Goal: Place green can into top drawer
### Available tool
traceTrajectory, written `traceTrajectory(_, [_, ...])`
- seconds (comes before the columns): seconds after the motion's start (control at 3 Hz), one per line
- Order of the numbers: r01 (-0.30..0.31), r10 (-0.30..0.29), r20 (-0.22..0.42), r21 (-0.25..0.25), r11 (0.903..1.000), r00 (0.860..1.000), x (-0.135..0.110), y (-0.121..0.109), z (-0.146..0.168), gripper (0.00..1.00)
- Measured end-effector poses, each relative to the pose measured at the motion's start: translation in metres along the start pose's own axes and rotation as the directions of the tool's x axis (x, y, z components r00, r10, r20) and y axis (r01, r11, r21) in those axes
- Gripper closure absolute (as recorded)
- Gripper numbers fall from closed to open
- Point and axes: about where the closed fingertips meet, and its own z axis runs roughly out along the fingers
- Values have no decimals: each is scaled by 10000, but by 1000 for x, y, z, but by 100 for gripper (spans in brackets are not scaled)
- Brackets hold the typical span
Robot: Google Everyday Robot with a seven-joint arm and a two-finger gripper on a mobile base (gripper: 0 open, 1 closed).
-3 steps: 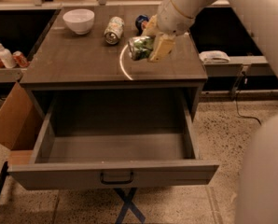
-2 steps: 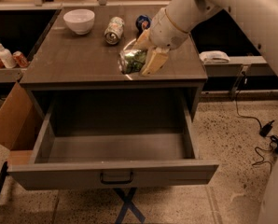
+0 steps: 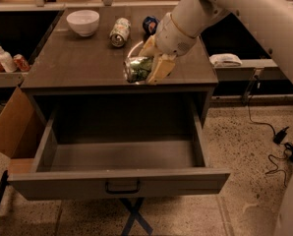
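Observation:
My gripper is shut on the green can, a shiny green and silver can held on its side, its silver end facing left. It hangs over the front edge of the cabinet top, above the back of the top drawer. The drawer is pulled fully open and empty, with a dark bar handle on its front panel. My arm comes in from the upper right.
On the cabinet top lie a white bowl, a paler green-white can on its side and a blue can partly behind my arm. A cardboard box stands left of the drawer. Cables lie on the floor at right.
My gripper has carried the green can forward and left, from over the middle of the cabinet top to its front edge above the open drawer.

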Motion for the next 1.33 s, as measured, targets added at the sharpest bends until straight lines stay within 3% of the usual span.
traceTrajectory(0.67, [-445,448,74,-341,9984,9990,-9,41,15,100])
traceTrajectory(1.33, [-985,1015,278,-934,9907,9945,-12,72,47,100])
